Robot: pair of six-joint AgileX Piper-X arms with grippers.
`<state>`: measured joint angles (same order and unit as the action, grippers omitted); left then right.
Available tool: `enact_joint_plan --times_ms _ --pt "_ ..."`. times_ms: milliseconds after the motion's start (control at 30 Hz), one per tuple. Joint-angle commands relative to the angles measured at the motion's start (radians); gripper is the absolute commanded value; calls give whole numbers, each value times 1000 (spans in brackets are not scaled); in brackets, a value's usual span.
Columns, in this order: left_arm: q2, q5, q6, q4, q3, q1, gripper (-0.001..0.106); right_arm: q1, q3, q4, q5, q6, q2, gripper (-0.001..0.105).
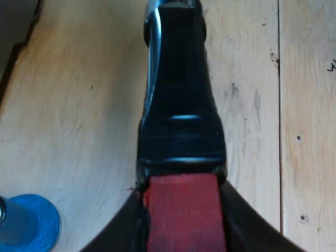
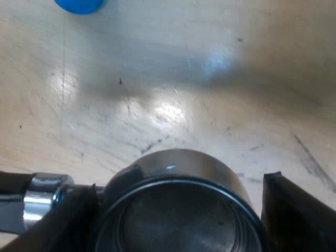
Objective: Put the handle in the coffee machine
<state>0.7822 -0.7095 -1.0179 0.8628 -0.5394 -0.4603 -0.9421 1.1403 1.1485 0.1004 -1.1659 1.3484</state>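
Note:
The holder's dark handle [image 1: 178, 79] runs away from the left wrist camera over the wooden table, and its red end [image 1: 181, 215] sits between my left gripper's black fingers [image 1: 181, 181], which are shut on it. In the right wrist view the holder's round metal basket [image 2: 178, 173] faces up, with the chrome neck [image 2: 47, 191] leading off to one side. My right gripper [image 2: 176, 186] straddles the basket. It is open, with a sliver of table showing between the basket and one finger [image 2: 294, 210].
A blue tamper [image 1: 26, 223] stands on the table beside my left gripper; its edge [image 2: 79, 4] also shows beyond the basket. The light wooden table [image 2: 173, 79] has plank seams [image 1: 279, 105] and scuff marks. A dark edge [image 1: 16, 42] borders the table beyond the handle.

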Motion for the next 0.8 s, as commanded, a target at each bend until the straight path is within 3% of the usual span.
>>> enact_joint_plan --times_ms 33,333,700,800 --pt "-12 -59 15 3 -5 19 0 -1 22 -41 9 -51 -28 90" --pt "-12 -59 56 44 -5 80 0 -1 97 -51 -78 -73 -70 90" --pt "-35 -59 57 78 -5 284 0 -1 115 -34 -100 -70 -170 90" --pt "-40 -59 57 93 -5 305 0 -1 115 -37 -100 -70 -180 90"
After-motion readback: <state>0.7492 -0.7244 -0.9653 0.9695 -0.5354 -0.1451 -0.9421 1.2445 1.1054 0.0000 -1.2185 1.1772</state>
